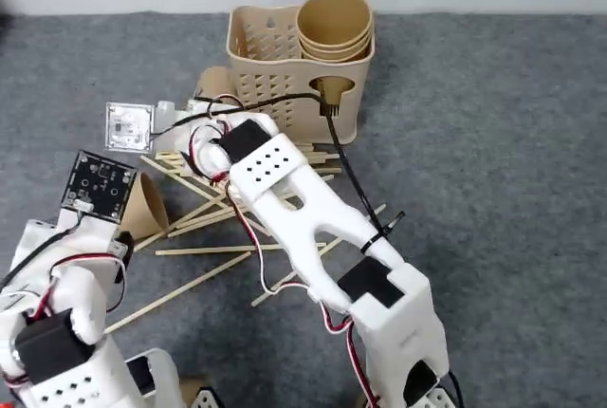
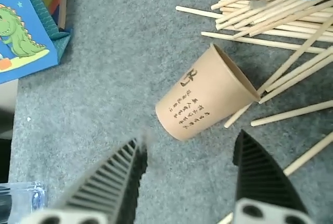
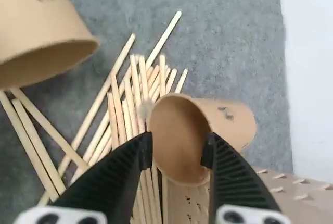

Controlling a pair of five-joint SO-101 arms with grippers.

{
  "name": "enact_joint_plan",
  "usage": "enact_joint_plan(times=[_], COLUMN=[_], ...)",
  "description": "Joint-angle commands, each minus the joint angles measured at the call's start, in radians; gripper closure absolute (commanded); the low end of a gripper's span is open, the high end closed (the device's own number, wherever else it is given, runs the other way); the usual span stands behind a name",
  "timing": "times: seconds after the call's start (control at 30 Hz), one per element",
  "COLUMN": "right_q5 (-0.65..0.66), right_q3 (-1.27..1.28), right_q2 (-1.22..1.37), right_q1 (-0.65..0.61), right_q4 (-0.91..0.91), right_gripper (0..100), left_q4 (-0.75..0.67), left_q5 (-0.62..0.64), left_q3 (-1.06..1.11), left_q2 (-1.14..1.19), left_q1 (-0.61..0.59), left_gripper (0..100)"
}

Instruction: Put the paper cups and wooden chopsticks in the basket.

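**Right gripper** (image 3: 177, 140): the jaws are open to about cup width, one on each side of the mouth of the cup (image 3: 226, 117). This cup lies on its side on the chopsticks (image 3: 138, 86), just beside the basket (image 3: 291, 193). Firm contact cannot be confirmed.

**Step in hand, as judged:** grasp this cup.
- Close gently. A thin paper rim will likely crush under hard pressure.
- Take the wall squarely, so that the cup does not roll off the chopsticks.
- Keep the fingertips clear of the chopsticks beneath, or one may be dragged up with the cup.
- Lift high enough to pass over the basket's rim, then nest the cup in the stack (image 1: 334, 21) standing in the basket.

**Pose:** the right arm (image 1: 303, 209) is stretched forward across the chopsticks toward the foot of the basket, wrist pitched down.

**Left gripper** (image 2: 191, 143): wide open and holding nothing. It sits above a second cup (image 2: 208, 96), which lies on its side at the edge of the chopsticks. The gripper does not touch it.
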Motion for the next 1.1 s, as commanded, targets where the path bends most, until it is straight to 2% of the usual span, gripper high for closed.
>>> enact_joint_plan(times=[0.0, 0.37, 0.5, 0.7, 0.87, 1.0, 1.07], right_q5=[0.021, 0.064, 0.064, 0.057, -0.063, -0.212, -0.244], right_q3=[-0.049, -0.049, -0.049, -0.049, -0.049, -0.049, -0.049], right_q2=[0.031, 0.130, 0.143, 0.179, 0.216, 0.209, 0.191], right_q1=[0.024, 0.067, 0.067, 0.074, 0.084, 0.076, 0.074], right_q4=[-0.096, -0.213, -0.246, -0.308, -0.374, -0.460, -0.483], right_gripper=[83.3, 83.8, 89.6, 90.9, 91.6, 99.4, 98.8], left_q4=[-0.009, 0.074, 0.075, 0.075, 0.075, 0.075, 0.075], left_q5=[-0.006, -0.008, -0.008, -0.008, -0.008, -0.008, -0.008], left_q3=[0.016, 0.021, 0.021, 0.021, 0.021, 0.021, 0.021], left_q2=[-0.058, -0.115, -0.121, -0.121, -0.123, -0.123, -0.123], left_q1=[0.005, 0.005, 0.005, 0.005, 0.005, 0.005, 0.005], left_gripper=[74, 74, 74, 74, 74, 74, 74])
